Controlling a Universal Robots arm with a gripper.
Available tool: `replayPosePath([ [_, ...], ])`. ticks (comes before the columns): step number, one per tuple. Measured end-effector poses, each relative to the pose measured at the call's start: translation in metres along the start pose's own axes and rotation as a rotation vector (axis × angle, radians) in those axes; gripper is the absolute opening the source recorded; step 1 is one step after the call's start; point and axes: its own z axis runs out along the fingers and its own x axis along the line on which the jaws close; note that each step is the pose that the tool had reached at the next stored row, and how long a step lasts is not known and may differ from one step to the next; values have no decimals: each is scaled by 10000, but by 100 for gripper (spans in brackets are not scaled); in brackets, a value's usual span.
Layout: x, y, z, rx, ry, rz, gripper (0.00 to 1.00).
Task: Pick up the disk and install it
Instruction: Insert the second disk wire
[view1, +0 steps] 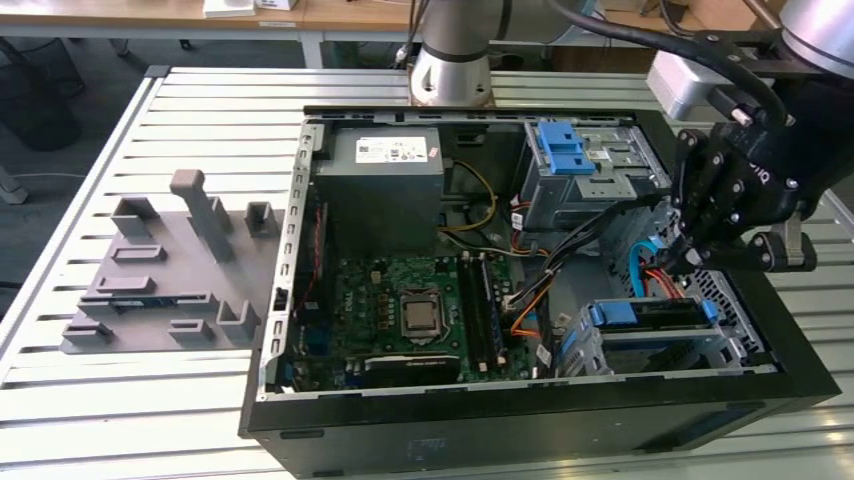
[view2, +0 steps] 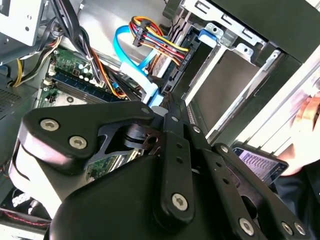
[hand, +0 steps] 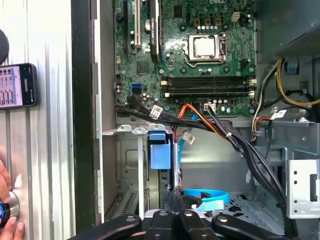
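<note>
The disk (view1: 650, 316), dark with a bright blue carrier frame, sits in the drive bay at the case's front corner, on the exterior view's right. In the first wrist view it shows edge-on, with its blue tab (hand: 161, 154) standing in the bay slot. My gripper (view1: 678, 262) hangs just above the disk's rear end, among the cables. Its fingers (hand: 172, 196) are pressed together, shut, at the disk's near end, and I see nothing held between them. In the second wrist view the gripper (view2: 168, 98) points at the slot beside a blue data cable (view2: 134, 55).
The open computer case (view1: 534, 400) lies on a slatted table. A grey power-supply box (view1: 387, 175), a silver cage with a blue latch (view1: 567, 150), the motherboard (view1: 414, 300) and cable bundles (hand: 225, 135) crowd the inside. A grey fixture (view1: 160, 270) stands outside. A phone (hand: 17, 85) and a hand (hand: 6, 225) are beside the case.
</note>
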Motion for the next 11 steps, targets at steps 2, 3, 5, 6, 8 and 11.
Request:
replayPosePath([
  [2, -16, 11, -17, 0, -2, 1, 11],
  [3, -23, 13, -23, 0, -3, 1, 11],
  [5, -44, 15, -34, 0, -2, -1, 11],
  [6, -58, 17, -40, 0, -1, 0, 11],
  [8, -90, 18, -42, 0, -2, 0, 11],
  [11, -127, 20, -42, 0, -3, 0, 11],
])
